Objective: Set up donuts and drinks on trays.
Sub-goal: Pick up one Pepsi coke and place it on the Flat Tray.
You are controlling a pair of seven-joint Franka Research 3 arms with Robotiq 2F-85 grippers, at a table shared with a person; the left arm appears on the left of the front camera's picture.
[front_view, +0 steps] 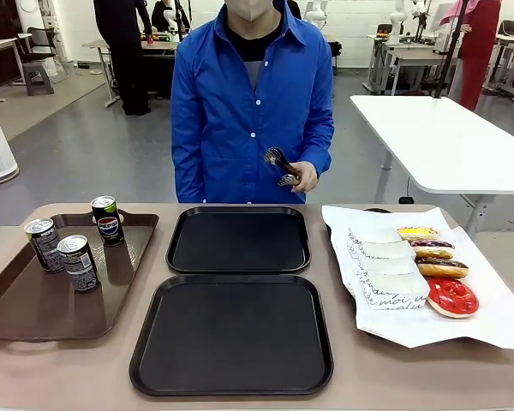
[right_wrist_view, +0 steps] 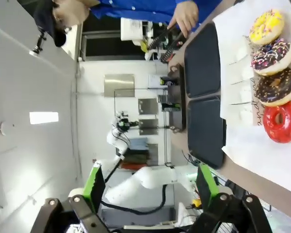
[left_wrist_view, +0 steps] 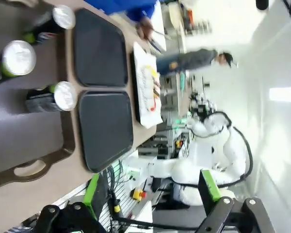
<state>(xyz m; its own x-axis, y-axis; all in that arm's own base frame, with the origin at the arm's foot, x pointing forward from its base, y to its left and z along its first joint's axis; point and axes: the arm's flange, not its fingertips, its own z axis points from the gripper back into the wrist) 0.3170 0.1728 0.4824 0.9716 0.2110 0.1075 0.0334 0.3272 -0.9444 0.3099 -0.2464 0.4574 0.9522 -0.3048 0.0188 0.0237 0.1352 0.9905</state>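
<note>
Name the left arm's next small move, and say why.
Probably lower the left gripper toward the nearest can on the brown tray. Its jaws stand open with nothing between them, that can stands upright on this arm's side, and the near black tray and far black tray are both bare, so a drink could go first.

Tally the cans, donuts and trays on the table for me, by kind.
Soda cans: 3
Donuts: 4
Black trays: 3
Brown tray: 1
Total: 11
</note>
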